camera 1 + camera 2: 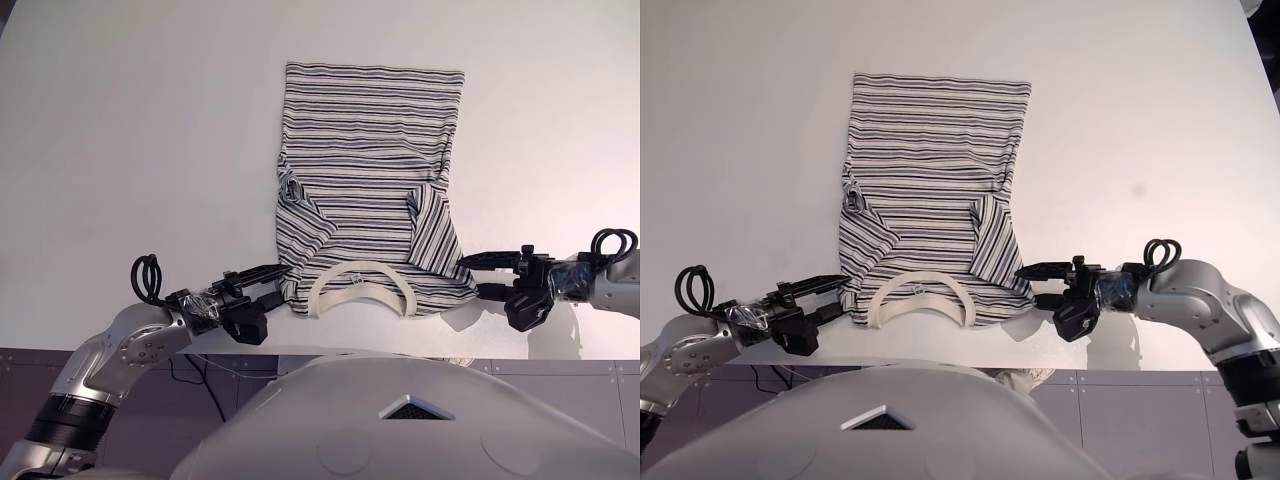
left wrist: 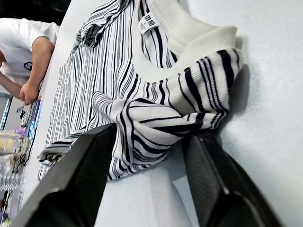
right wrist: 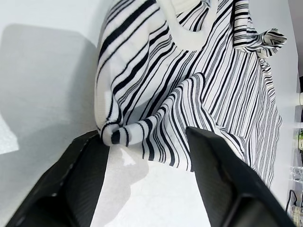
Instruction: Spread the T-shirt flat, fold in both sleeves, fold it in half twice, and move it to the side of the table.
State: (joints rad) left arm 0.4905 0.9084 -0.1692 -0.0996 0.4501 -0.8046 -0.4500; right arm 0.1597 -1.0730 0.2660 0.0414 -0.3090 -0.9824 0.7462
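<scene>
The T-shirt lies flat in the middle of the white table, its long axis running from near to far: the white collar sits at the near edge, close to us, and the straight hem at the far end. We see both sleeves already turned in over the body, the left sleeve and the right sleeve each lying as a slanted flap, so we judge the sleeve folds done and the first halving next. Our left gripper is at the near left shoulder corner. Its two fingers stand apart with the bunched corner of striped cloth between them, and in the left wrist view that cloth touches both fingers. Our right gripper mirrors it at the near right shoulder corner, fingers likewise spread, with the cloth corner lying in the gap. We cannot tell whether either one is pressing on the cloth yet. The relation that matters is this: the rest of the shirt lies straight away from both grippers, toward the far side, and each arm is at its own corner, neither nearer than the other. We judge that the near edge must travel evenly along that axis toward the hem.
</scene>
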